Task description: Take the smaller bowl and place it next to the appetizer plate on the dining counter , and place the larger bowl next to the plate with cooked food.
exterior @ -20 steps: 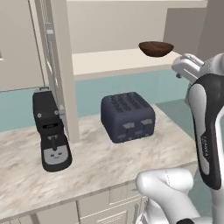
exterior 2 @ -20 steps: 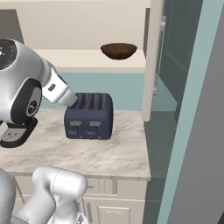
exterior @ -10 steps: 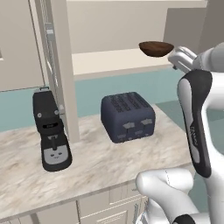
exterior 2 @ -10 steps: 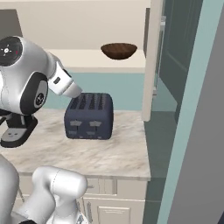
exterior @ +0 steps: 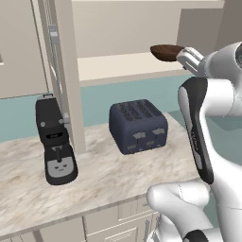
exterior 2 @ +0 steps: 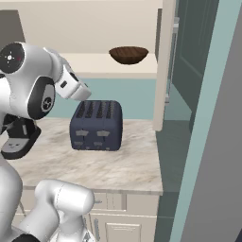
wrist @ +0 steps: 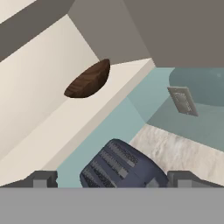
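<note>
Hand: you see it spread wide, holding nothing.
Smaller bowl: on the shelf, beyond your hand, apart.

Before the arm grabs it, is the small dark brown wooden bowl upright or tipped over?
Upright. The small dark brown wooden bowl rests on its base on the cream cabinet shelf, rim level, opening upward.

Small bowl on open cabinet shelf, above and behind toaster. Toaster on bench, near back wall. Coffee machine on bench left of toaster, well apart. Open cabinet door edge between coffee machine and toaster
</note>
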You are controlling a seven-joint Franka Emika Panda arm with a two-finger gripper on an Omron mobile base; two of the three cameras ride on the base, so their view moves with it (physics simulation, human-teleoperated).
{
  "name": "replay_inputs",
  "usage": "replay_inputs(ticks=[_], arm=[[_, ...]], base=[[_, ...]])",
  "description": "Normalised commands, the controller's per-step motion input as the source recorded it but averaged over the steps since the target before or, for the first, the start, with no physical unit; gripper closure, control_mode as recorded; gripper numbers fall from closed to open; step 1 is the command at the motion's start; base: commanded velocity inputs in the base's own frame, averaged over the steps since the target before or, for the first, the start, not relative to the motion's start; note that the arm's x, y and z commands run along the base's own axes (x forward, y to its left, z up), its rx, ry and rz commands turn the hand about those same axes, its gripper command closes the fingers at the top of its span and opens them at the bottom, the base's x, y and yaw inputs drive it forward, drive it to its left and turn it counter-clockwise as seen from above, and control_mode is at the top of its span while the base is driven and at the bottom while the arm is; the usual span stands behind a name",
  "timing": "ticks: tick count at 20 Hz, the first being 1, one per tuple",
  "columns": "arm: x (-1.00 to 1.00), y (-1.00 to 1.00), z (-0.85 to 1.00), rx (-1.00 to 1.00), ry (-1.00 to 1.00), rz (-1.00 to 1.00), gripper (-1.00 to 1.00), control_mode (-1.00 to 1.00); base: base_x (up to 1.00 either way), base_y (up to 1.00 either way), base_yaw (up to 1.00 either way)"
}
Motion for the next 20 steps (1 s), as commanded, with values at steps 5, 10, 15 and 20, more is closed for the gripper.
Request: replay_inputs(ticks=[5,10,15,20], arm=[[0.48,-0.16,0.22,0.05,0.00,-0.06,-1.00,-1.00],[0.38,-0.11,0.07,0.08,0.04,0.00,-1.00,-1.00],[0.39,-0.04,0.00,0.07,0.07,0.03,-1.00,-1.00],[0.36,-0.02,0.00,0.03,0.06,0.08,-1.00,-1.00]], base=[[0.00,0.00,0.00],[0.00,0.00,0.00],[0.00,0.00,0.00],[0.00,0.00,0.00]])
